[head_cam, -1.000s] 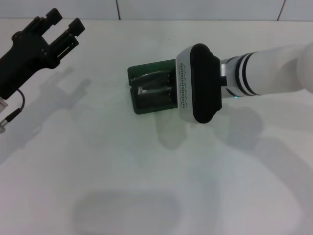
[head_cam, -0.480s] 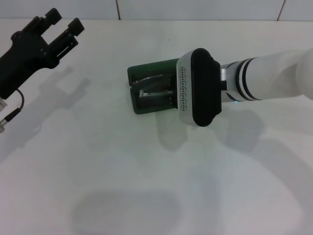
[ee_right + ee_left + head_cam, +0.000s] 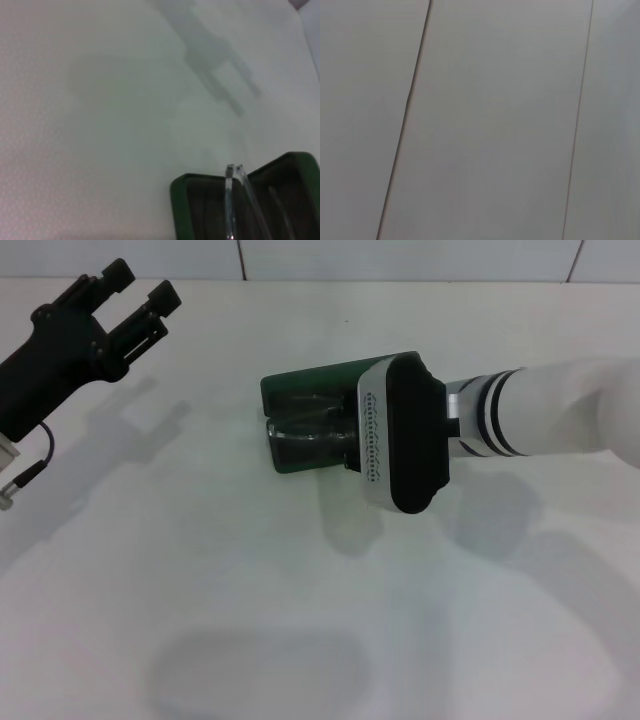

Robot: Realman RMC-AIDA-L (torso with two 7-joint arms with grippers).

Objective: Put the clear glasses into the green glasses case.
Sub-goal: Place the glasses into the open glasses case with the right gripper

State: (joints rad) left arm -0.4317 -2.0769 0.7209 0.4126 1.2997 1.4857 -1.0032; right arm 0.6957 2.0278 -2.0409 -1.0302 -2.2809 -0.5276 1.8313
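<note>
Glasses (image 3: 235,200) are lying inside the open case (image 3: 305,420), their clear arms poking over its rim. At far left, the left gripper (image 3: 128,292) is hanging raised over the table (image 3: 200,570), fingers spread. Rightward, the right arm's wrist is covering the case's right end; its gripper's state seems impossible to tell

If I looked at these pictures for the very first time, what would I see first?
Probably the dark green glasses case, lying open in the middle of the white table. The robot's big white right arm reaches over its right end, hiding the right gripper. Look closer and the clear glasses show over the case's dark inside, arms sticking up past the rim. Far off at the table's left, the black left gripper hangs in the air with open jaws.
</note>
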